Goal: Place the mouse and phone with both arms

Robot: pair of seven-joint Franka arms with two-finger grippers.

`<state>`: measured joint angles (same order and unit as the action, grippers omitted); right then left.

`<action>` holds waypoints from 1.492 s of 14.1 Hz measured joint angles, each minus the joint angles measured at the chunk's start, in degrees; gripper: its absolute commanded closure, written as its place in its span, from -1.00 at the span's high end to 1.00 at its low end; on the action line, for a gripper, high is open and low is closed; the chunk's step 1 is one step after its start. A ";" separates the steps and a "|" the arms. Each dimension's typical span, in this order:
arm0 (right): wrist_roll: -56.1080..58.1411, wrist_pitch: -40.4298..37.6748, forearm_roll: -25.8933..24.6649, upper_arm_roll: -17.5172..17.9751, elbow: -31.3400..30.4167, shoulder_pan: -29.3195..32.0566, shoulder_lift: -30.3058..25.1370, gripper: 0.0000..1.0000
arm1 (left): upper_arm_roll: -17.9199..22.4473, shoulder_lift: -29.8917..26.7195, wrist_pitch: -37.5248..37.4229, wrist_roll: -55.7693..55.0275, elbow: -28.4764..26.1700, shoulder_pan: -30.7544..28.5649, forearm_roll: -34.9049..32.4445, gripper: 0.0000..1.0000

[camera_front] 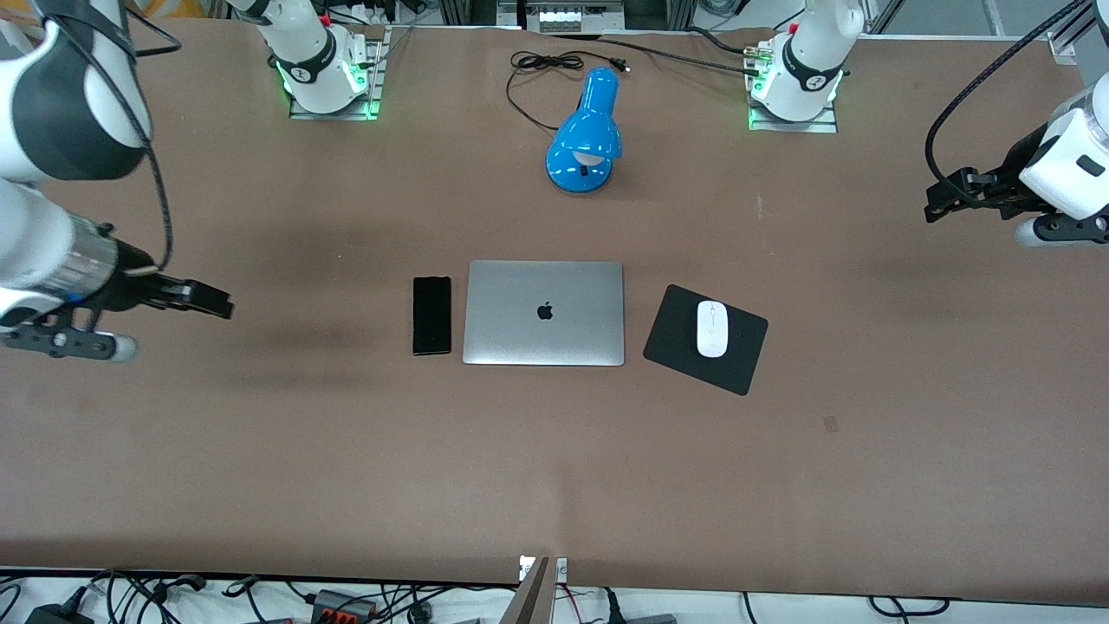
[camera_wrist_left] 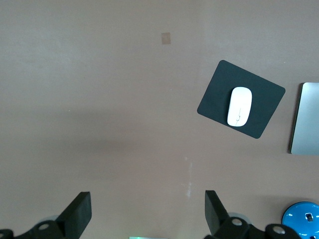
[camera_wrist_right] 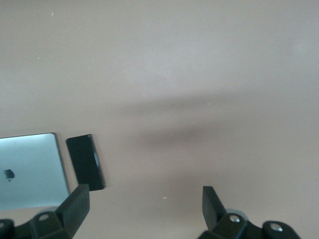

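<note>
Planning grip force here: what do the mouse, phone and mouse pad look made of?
Mouse: likely smooth white plastic with a soft sheen.
Phone: probably glass-faced, its black front looks glossy.
Mouse pad: matte black, with no glare; perhaps fabric or rubber.

Looks like a robotics lab mocked up as a desk. Two white jointed robot arms [camera_front: 303,52] [camera_front: 810,61] are bolted on metal plates to a big brown table [camera_front: 554,468], with loose cables and power bricks [camera_front: 338,604] along its near edge. A closed silver laptop [camera_front: 544,313] and a glossy blue desk lamp [camera_front: 586,134] give the office feel.
</note>
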<state>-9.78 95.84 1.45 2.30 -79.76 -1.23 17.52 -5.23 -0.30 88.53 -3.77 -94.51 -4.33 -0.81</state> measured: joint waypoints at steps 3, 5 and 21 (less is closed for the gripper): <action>3.89 -0.30 -0.14 -1.38 0.51 1.88 -2.79 1.00 | 0.11 0.01 0.00 0.00 0.00 -0.03 0.00 1.00; 6.73 -0.10 -0.15 -1.43 0.50 3.54 -3.58 1.00 | 0.16 0.01 0.00 0.00 0.00 -0.03 0.00 1.00; 12.36 8.23 -2.16 -2.31 -21.84 4.13 -19.65 1.00 | 0.38 0.02 0.00 0.00 0.00 -0.03 0.00 1.00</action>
<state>2.58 104.07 -0.72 -0.02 -101.59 2.89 -2.13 -4.86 -0.28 88.53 -3.76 -94.51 -4.36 -0.81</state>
